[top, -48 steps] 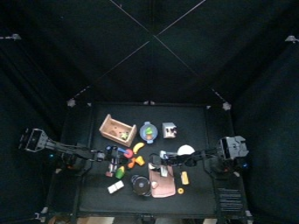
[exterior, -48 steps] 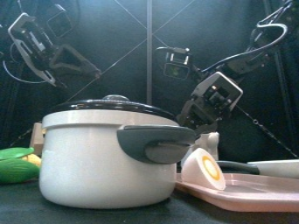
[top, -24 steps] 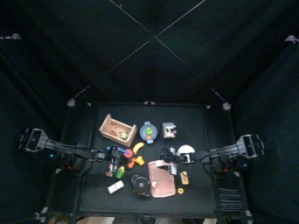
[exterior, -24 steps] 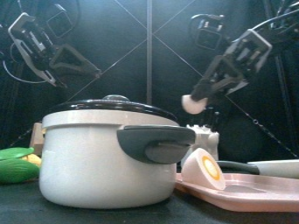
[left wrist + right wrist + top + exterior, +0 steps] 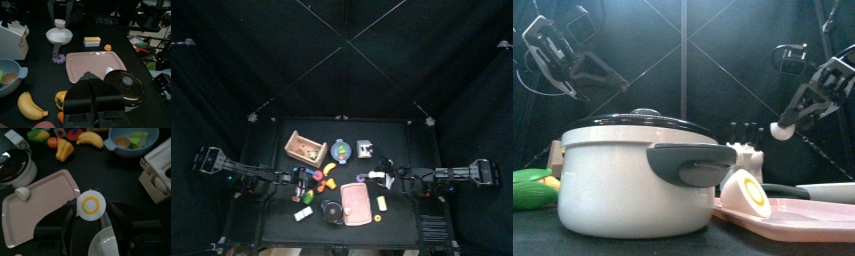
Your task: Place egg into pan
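Note:
The pan (image 5: 331,210) is round and dark from above with a thin pale rim. In the front view (image 5: 633,170) it has a white body, a dark lid on it and a dark handle. It also shows in the left wrist view (image 5: 127,86) and the right wrist view (image 5: 13,168). My right gripper (image 5: 90,209) is shut on a flat white egg slice with a yellow ring (image 5: 90,206). It holds the slice in the air (image 5: 784,130), right of the pan. My left gripper (image 5: 95,80) (image 5: 301,181) is shut and empty, left of the pan.
A pink board (image 5: 361,205) lies beside the pan with an egg half (image 5: 750,192) on it. A white shallow dish with a handle (image 5: 59,36) lies under my right gripper. A wooden box (image 5: 305,148), a blue bowl (image 5: 130,140), a banana (image 5: 30,104) and a white block (image 5: 160,168) stand around.
My right gripper has risen from the pink board with the egg slice and moved right, away from the pan. The right arm has drawn back. The left arm has not moved.

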Controlling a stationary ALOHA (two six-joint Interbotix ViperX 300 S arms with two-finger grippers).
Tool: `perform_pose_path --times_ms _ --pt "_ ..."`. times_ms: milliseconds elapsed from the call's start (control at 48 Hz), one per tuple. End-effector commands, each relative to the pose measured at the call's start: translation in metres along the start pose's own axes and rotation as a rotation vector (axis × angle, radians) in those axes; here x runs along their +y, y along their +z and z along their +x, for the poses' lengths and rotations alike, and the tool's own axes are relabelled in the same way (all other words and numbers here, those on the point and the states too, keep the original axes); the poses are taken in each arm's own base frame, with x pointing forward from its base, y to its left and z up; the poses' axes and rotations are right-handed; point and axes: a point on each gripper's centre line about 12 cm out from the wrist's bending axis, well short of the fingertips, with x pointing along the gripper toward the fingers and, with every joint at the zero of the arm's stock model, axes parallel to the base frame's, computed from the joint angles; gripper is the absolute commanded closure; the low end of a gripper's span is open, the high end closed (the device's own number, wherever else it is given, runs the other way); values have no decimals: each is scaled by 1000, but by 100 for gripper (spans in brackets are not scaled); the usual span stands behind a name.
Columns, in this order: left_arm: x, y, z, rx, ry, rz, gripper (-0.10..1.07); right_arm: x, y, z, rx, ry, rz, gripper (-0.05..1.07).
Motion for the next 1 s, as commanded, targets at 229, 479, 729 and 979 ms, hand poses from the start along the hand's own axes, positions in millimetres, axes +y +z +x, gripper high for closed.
perform_pose_path --times_ms 229,479,729,979 --pt "-1 9 3 -30 -4 -2 100 -27 -32 8 162 -105 67 35" --pt "-1 9 3 -30 -4 0 100 -29 -45 12 222 -115 72 34" --pt "-1 7 2 -24 -4 -1 100 -32 -49 15 248 -126 91 27" --pt "-1 7 2 -26 -3 -2 100 -32 -49 15 249 -127 100 13"
